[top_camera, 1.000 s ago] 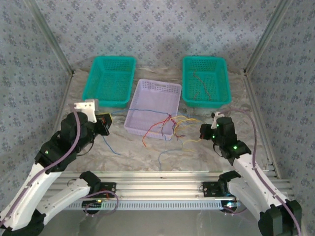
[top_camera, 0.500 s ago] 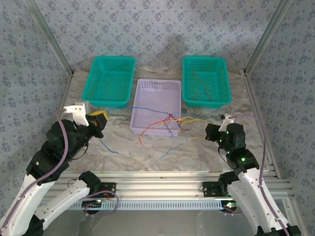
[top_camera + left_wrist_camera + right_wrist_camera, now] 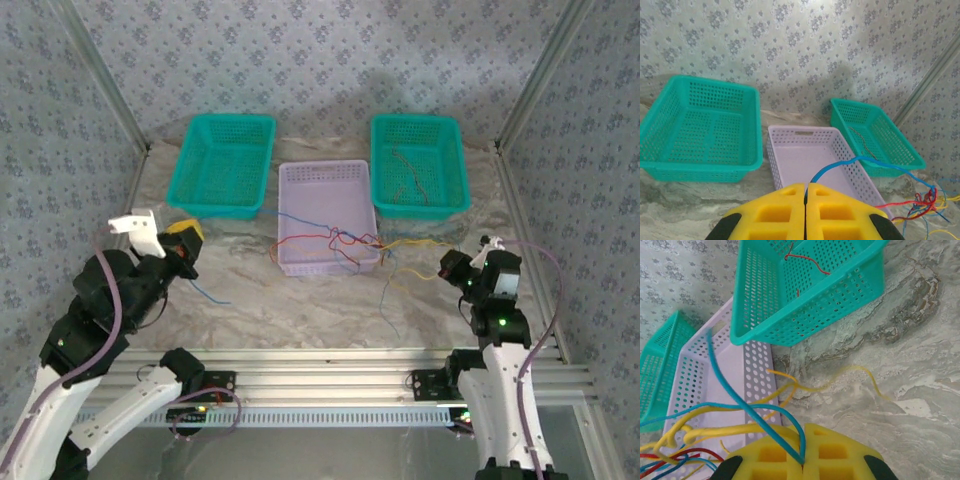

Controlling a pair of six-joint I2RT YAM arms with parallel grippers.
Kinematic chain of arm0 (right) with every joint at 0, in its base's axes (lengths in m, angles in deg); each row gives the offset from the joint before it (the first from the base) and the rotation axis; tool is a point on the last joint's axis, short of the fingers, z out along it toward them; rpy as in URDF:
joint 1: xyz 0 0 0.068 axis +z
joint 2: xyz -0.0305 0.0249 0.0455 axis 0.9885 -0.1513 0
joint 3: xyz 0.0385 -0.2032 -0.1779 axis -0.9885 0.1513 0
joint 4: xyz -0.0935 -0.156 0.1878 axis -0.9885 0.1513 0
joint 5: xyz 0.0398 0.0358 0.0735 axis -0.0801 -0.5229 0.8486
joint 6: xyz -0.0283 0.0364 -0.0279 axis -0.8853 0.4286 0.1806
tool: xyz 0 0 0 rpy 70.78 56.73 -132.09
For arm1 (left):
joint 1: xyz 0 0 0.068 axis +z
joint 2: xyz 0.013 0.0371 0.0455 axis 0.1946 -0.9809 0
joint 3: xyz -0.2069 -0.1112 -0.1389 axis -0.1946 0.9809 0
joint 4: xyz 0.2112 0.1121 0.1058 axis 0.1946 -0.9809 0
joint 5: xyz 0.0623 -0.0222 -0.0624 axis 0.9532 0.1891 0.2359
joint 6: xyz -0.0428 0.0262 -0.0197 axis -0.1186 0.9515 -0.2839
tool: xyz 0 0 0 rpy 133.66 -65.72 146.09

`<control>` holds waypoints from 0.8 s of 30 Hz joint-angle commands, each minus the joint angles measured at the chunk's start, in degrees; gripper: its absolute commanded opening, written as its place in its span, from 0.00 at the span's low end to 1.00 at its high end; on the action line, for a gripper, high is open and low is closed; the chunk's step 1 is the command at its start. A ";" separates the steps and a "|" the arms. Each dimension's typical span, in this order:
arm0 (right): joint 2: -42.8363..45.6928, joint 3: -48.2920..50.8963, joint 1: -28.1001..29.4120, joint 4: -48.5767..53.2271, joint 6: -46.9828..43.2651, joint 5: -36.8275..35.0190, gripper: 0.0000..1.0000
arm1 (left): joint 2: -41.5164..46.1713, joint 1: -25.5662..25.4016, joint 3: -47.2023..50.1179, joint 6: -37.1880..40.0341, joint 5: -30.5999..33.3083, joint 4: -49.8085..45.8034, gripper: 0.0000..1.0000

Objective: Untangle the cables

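The left arm (image 3: pixel 100 300) stands at the near left, elbow raised, wrist pointing right and far. The left gripper (image 3: pixel 193 243) has its yellow fingers (image 3: pixel 780 210) pressed flat together, pinching a blue cable (image 3: pixel 840 164) at the seam. The right arm (image 3: pixel 500 335) rises steeply at the near right, wrist pointing left. The right gripper (image 3: pixel 447 266) is likewise closed, with a blue strand (image 3: pixel 760 421) clamped between its pads (image 3: pixel 835 450).

Red, yellow, blue cables (image 3: pixel 345 241); lilac basket (image 3: pixel 325 200); yellow fingers (image 3: pixel 785 216); floral wallpaper (image 3: pixel 320 60)
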State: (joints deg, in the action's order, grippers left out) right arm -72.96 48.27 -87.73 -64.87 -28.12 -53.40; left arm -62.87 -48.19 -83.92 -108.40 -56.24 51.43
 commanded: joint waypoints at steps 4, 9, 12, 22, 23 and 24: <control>-2.64 -1.46 -1.90 2.68 1.17 1.71 0.00 | 3.11 0.43 -2.02 1.26 3.87 3.60 0.00; -6.35 -0.99 -0.32 1.23 -0.64 1.65 0.00 | 2.52 0.41 -0.93 -0.52 1.53 3.97 0.00; -6.33 0.40 3.38 -0.64 -0.46 0.49 0.00 | 2.13 0.42 1.67 -2.80 -0.47 4.95 0.00; -15.18 -2.50 16.04 1.34 -3.82 -7.75 0.00 | 0.21 0.41 6.73 -7.12 -4.27 6.02 0.00; -16.09 -2.16 16.31 1.05 -3.76 -7.89 0.00 | 0.12 0.41 7.22 -7.60 -4.32 6.16 0.00; -16.59 -1.39 16.77 -0.12 -3.04 -7.67 0.00 | 0.18 0.46 8.14 -8.26 -4.59 6.69 0.00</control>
State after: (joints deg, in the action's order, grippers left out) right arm -87.74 47.46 -72.10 -65.22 -30.06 -58.12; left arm -62.34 -48.08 -76.99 -114.39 -59.34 54.99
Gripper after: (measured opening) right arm 0.051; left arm 0.067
